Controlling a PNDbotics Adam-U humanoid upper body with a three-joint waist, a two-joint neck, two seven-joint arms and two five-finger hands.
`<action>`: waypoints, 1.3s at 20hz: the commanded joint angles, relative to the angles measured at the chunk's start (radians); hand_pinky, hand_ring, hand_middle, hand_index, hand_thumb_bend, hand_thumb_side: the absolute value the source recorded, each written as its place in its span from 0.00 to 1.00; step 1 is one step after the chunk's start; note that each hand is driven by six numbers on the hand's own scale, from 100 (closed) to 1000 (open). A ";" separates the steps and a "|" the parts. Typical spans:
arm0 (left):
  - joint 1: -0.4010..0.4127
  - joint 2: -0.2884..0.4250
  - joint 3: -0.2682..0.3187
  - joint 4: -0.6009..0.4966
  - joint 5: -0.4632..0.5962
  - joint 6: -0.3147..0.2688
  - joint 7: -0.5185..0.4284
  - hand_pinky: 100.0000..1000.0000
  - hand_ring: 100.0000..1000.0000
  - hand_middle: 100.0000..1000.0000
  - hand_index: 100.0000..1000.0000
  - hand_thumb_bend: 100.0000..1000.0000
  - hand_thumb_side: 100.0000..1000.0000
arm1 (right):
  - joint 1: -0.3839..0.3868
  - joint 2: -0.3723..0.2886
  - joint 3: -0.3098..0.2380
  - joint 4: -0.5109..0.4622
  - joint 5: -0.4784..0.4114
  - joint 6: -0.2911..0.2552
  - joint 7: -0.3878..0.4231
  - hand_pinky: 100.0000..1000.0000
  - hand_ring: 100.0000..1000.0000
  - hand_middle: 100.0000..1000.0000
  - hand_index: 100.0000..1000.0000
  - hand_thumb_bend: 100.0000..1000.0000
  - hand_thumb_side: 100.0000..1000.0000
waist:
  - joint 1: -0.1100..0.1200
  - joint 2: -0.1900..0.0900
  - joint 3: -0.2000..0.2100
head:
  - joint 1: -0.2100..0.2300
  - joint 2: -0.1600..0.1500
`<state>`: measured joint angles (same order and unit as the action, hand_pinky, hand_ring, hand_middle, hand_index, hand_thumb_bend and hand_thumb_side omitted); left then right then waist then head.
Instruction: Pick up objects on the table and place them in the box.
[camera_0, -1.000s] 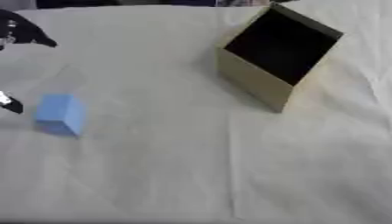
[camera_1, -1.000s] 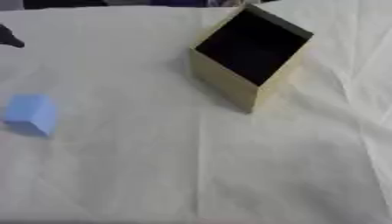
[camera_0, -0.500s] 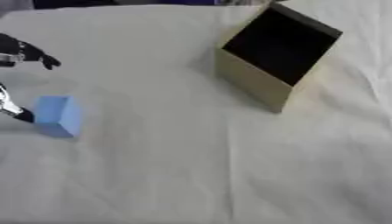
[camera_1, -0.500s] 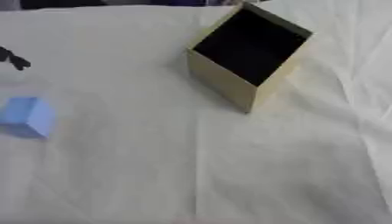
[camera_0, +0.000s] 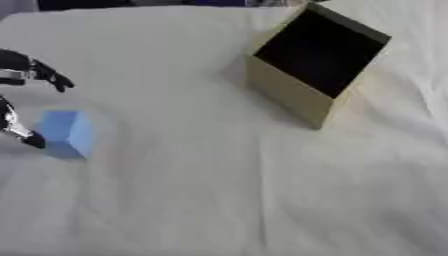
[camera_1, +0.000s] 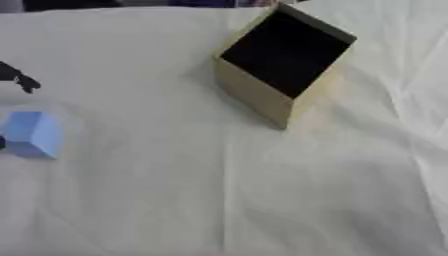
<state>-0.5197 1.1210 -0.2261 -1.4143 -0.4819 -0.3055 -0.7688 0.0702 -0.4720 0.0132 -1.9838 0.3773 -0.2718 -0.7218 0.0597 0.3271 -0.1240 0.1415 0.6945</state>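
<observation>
A light blue block lies on the white cloth at the left. My left hand reaches in from the left edge, open, with its fingers spread above the block and its thumb low beside the block's left face. Nothing is held. A tan cardboard box with a dark inside stands tilted at the upper right, its opening facing up and toward me. My right hand shows in no view.
A white wrinkled cloth covers the whole table. Dark shapes lie along the far edge at the top.
My left hand has come down and to the right, closing in around the blue block. The block and the box have stayed put.
</observation>
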 joint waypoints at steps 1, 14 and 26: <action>-0.017 0.017 -0.010 0.017 -0.031 0.008 0.004 0.97 0.94 0.83 0.97 0.71 0.52 | -0.004 -0.012 -0.003 -0.016 -0.003 0.000 0.003 0.61 0.76 0.55 0.69 0.00 0.78 | 0.000 -0.013 -0.002 | 0.004 -0.009; -0.035 -0.024 -0.059 0.064 -0.138 0.042 0.036 0.94 0.89 0.78 0.86 0.63 0.56 | -0.007 -0.007 -0.004 -0.016 -0.007 0.000 0.006 0.61 0.76 0.55 0.69 0.00 0.78 | 0.001 -0.011 -0.009 | 0.001 -0.010; -0.034 -0.030 -0.047 0.035 -0.120 0.030 0.072 0.88 0.77 0.61 0.73 0.25 0.48 | -0.003 -0.003 -0.004 -0.016 -0.006 0.001 0.006 0.61 0.76 0.55 0.69 0.00 0.78 | -0.001 -0.010 -0.008 | 0.000 -0.010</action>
<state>-0.5454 1.0631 -0.2940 -1.3617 -0.6069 -0.2722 -0.7013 0.0696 -0.4629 0.0132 -1.9838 0.3761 -0.2704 -0.7161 0.0605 0.3323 -0.1320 0.1417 0.6929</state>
